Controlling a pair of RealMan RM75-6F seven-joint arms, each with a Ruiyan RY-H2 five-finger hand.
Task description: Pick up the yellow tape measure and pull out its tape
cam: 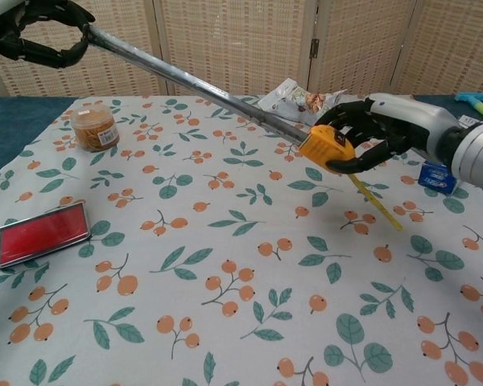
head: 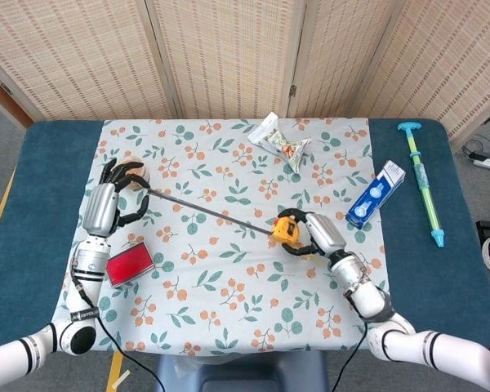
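Far left: left hand (head: pixel 114 196) raised over the floral cloth (head: pixel 229 269), fingers curled, pinching the tip of the tape (head: pixel 208 212); beside it a small round tub (cam: pixel 95 129) of brown contents, lid state unclear; nearer, a red flat case (head: pixel 129 263) on the cloth; tape stretches taut rightward to the yellow tape measure (head: pixel 287 229), held off the table right of centre; right hand (head: pixel 317 235) clasps its body; a yellow strap (cam: pixel 376 205) dangles below.
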